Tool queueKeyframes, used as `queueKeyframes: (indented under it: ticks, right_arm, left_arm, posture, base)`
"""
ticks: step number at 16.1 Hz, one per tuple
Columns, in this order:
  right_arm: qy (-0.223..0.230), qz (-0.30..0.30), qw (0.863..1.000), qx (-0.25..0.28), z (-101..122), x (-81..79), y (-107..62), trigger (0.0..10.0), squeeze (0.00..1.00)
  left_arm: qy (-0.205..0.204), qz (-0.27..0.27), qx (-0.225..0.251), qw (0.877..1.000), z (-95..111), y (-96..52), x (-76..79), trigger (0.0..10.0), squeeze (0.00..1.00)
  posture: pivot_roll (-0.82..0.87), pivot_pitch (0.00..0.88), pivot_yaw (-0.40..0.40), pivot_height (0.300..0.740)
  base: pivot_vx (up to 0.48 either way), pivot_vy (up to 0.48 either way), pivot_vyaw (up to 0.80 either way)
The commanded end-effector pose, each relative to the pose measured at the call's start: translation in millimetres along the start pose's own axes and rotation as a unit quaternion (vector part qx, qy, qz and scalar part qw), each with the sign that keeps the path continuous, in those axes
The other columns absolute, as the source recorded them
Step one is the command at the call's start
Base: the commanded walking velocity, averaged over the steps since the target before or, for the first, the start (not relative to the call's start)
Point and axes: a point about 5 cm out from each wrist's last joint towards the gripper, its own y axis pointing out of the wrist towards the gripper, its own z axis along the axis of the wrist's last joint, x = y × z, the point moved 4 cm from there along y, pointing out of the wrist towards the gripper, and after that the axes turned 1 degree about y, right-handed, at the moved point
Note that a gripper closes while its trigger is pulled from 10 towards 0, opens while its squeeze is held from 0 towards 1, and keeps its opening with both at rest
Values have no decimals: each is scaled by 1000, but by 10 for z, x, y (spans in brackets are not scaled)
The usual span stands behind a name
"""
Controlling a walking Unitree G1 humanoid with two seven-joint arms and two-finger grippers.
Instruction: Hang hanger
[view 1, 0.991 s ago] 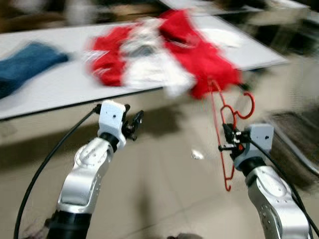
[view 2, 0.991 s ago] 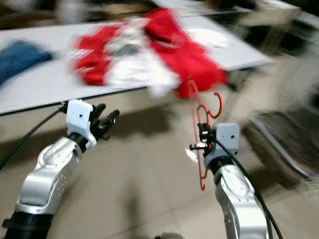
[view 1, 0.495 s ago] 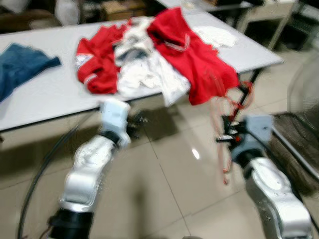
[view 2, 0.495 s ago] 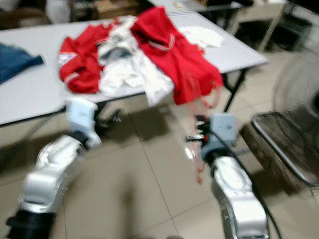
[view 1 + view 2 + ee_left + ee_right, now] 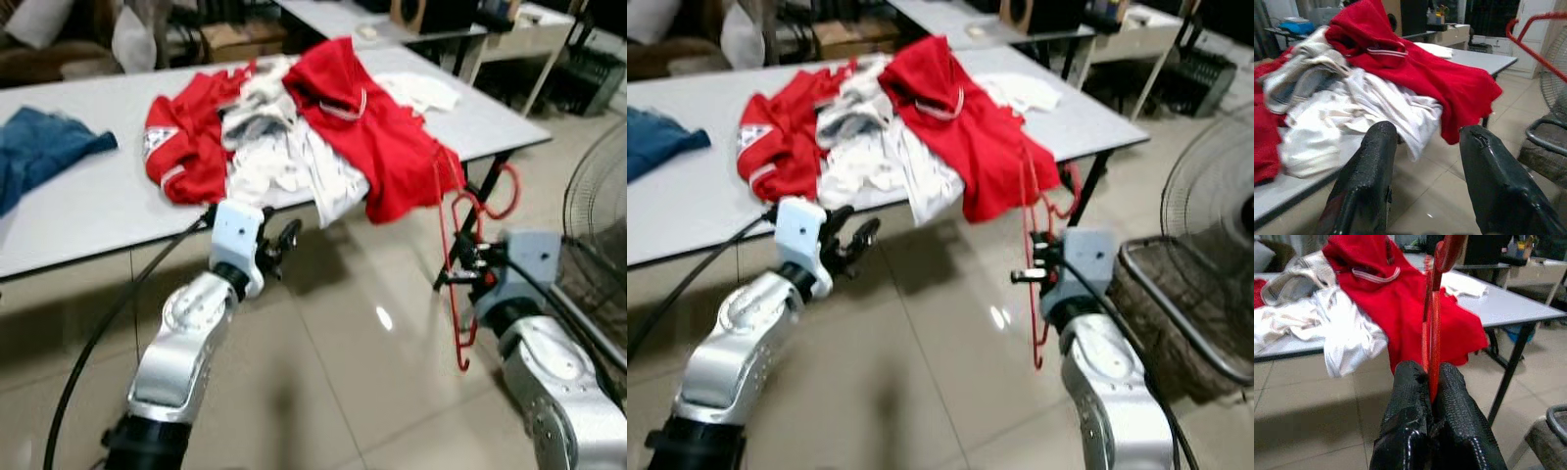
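Note:
A red wire hanger [image 5: 458,257] stands upright off the floor, clamped in my right gripper [image 5: 468,275], which is shut on its thin frame [image 5: 1432,333]. Its hook [image 5: 503,192] curls up near the table's right front leg. My left gripper [image 5: 279,245] is open and holds nothing; its two black fingers [image 5: 1369,171] point toward the heap of clothes. That gripper sits just below the front edge of the table [image 5: 88,206]. A red hoodie [image 5: 372,127] drapes over the table edge between the two arms.
The grey table carries red and white garments [image 5: 265,147] and a blue one [image 5: 44,147] at the left. A fan's wire cage [image 5: 1205,245] stands at the right on the tiled floor. More tables and clutter sit behind. Open floor lies between the arms.
The camera has swung and the blur has cleared, with the table now nearer. The right gripper still holds the hanger upright. The left gripper stays open.

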Motion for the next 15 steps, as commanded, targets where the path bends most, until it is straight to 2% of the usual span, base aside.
queueKeyframes:
  ticks: [1, 4, 6, 7, 12, 15]
  right_arm:
    - [8, 18, 1000, 6, 9, -72, 34, 10000, 0]
    - [18, 25, 999, 13, -73, -85, 68, 10000, 0]
    - [14, 14, 1000, 11, -141, -26, 45, 10000, 0]
    - [3, 11, 1000, 13, -168, 0, 32, 10000, 0]
    - [3, 9, 1000, 15, -211, 64, -25, 10000, 0]
    - [-8, 17, 1000, 24, -167, 54, -10, 10000, 0]
  left_arm:
    - [8, 9, 7, 1000, 41, -23, -75, 10000, 0]
    - [14, 16, 18, 1000, 93, 33, -143, 10000, 0]
    - [16, 19, 20, 999, 97, 61, -153, 10000, 0]
    - [11, 20, 23, 999, 92, 80, -153, 10000, 0]
    - [-7, 29, 23, 999, -8, 62, -110, 10000, 0]
    - [-10, 25, 27, 999, -18, 72, -79, 10000, 0]
  posture:
    - [-174, 8, -26, 740]
    - [-172, 0, 3, 740]
    - [-174, 0, 21, 740]
    - [-181, 0, 33, 740]
    - [-194, 0, 35, 740]
    - [-199, 0, 32, 740]
  base:
    - [315, 0, 0]
    - [322, 0, 0]
    - [343, 0, 0]
    - [364, 0, 0]
    - [380, 0, 0]
    - [394, 0, 0]
